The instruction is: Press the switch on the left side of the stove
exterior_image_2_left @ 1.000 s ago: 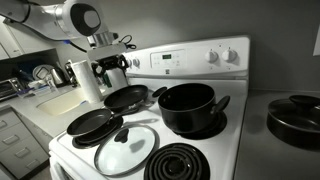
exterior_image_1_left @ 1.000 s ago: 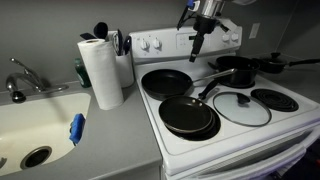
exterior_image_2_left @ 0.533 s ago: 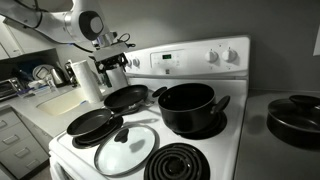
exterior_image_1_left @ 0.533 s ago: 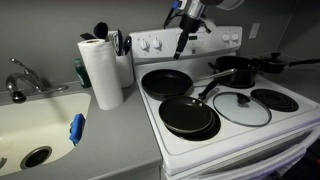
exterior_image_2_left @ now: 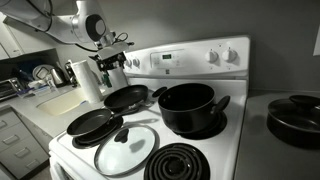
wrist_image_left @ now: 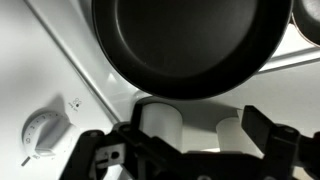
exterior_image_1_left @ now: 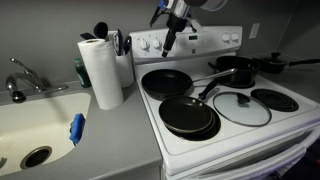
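I have the gripper [exterior_image_1_left: 168,44] hanging tip-down in front of the stove [exterior_image_1_left: 250,135], close to its raised back panel [exterior_image_1_left: 205,40] and toward the panel's left end as seen from the front. It is just beside the small white knobs [exterior_image_1_left: 150,44] there. From this angle I cannot tell whether the tip touches the panel. In an exterior view the gripper [exterior_image_2_left: 108,68] sits above the rear frying pan [exterior_image_2_left: 128,98], with the paper towel roll [exterior_image_2_left: 88,82] close behind it. The jaws are spread. From outside the tool tapers to a narrow dark tip, and the wrist view shows two dark fingers along its bottom edge, with a wide gap between them.

The stove is the white range to the right of the grey counter [exterior_image_1_left: 120,130]. On its top I see:
- the rear frying pan [exterior_image_1_left: 165,82]
- the front frying pan [exterior_image_1_left: 188,116]
- a glass lid [exterior_image_1_left: 241,107] lying flat between the burners
- a black pot [exterior_image_1_left: 235,68] at the back
- one bare coil burner [exterior_image_1_left: 274,99]

In the wrist view the dark round of a pan [wrist_image_left: 190,45] fills the top. One white round knob [wrist_image_left: 40,130] shows at lower left against the white surface.

On the counter the paper towel roll stands upright with a utensil holder [exterior_image_1_left: 118,45] just behind it. Further left is the sink [exterior_image_1_left: 30,115] with its faucet [exterior_image_1_left: 20,78], and a blue item [exterior_image_1_left: 76,128] rests on the sink's edge
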Action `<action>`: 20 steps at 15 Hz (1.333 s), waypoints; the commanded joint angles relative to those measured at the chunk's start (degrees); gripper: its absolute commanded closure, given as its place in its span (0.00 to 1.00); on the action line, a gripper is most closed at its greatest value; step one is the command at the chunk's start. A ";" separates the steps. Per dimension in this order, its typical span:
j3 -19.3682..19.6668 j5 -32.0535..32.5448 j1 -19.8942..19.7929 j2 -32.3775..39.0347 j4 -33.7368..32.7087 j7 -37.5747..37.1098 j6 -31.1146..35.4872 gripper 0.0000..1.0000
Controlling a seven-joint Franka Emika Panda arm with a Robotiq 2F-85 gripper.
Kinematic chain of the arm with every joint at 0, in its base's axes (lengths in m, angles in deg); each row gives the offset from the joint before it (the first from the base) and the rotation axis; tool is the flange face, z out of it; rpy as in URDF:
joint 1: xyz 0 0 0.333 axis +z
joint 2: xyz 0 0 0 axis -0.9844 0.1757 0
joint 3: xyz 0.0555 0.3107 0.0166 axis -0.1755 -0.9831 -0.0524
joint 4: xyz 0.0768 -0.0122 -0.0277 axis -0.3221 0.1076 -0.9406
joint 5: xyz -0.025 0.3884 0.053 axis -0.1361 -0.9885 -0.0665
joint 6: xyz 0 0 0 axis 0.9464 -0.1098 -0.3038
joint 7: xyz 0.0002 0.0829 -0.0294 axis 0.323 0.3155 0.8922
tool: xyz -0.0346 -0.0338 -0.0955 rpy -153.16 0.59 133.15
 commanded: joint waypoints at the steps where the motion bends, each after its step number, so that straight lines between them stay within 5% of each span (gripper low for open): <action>1: -1.28 2.04 -0.45 4.03 -7.74 2.49 -3.38 0.00; 10: -4.20 -1.99 -0.67 11.58 -18.54 7.74 3.38 0.00; 11: -3.07 -0.74 0.00 8.89 -15.10 5.42 2.70 0.00; 20: -3.81 -1.63 -0.26 12.66 -18.63 6.34 10.08 0.00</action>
